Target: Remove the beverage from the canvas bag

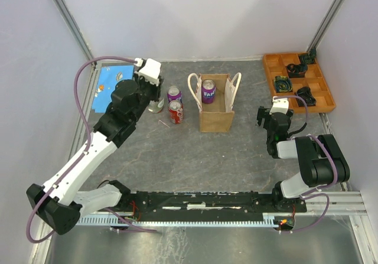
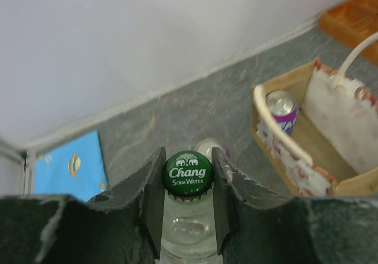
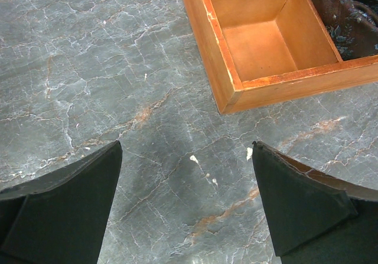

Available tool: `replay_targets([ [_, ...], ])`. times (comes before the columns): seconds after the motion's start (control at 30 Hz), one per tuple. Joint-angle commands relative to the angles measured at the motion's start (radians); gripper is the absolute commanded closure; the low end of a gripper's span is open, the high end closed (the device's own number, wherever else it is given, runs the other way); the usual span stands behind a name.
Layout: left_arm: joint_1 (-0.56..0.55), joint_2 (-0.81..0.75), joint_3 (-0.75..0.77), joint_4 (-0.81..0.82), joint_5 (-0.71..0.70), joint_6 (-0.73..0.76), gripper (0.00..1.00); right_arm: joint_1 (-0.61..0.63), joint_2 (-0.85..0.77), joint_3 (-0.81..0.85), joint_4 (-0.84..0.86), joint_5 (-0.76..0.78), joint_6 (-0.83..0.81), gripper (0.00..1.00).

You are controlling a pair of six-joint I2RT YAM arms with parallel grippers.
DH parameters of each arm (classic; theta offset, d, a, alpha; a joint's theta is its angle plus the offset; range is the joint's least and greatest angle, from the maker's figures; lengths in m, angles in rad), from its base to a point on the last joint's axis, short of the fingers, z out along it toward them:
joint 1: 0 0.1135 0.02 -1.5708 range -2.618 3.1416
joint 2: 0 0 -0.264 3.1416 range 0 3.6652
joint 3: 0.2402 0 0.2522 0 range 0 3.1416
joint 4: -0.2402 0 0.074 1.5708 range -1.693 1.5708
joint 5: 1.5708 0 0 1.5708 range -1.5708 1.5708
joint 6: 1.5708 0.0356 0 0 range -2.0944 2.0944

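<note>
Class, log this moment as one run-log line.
left jaws: shut on Chang bottle | right jaws: open, empty | canvas bag: purple can inside

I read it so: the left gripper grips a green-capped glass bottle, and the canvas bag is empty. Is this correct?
Not quite. The canvas bag is not empty: a purple can stands inside it, as the top external view shows. The left gripper does grip the green-capped glass bottle.
</note>
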Motion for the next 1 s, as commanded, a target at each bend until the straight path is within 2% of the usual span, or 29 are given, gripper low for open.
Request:
replay_targets([
  [0.0, 0.086, -0.114, -0.073, 0.146, -0.038, -0.081, 0.97, -0.003, -0.013, 0.017, 0.031, 0.004, 0.007, 0.01],
  [0.1, 0.148, -0.147, -0.162, 0.185, 0.008, -0.126, 0.97, -0.004, -0.012, 0.017, 0.031, 0.005, 0.007, 0.01],
  [0.23, 0.153, -0.152, -0.286, 0.28, 0.022, -0.109, 0.97, -0.003, -0.013, 0.017, 0.032, 0.005, 0.006, 0.01],
  [0.47, 0.207, -0.124, -0.469, 0.494, 0.115, -0.192, 0.97, -0.003, -0.012, 0.017, 0.031, 0.005, 0.007, 0.01],
  [0.73, 0.25, -0.063, -0.546, 0.64, 0.175, -0.215, 0.97, -0.004, -0.013, 0.017, 0.031, 0.005, 0.007, 0.01],
  [0.97, 0.267, 0.007, -0.555, 0.702, 0.208, -0.233, 0.97, -0.003, -0.012, 0.016, 0.032, 0.005, 0.007, 0.01],
])
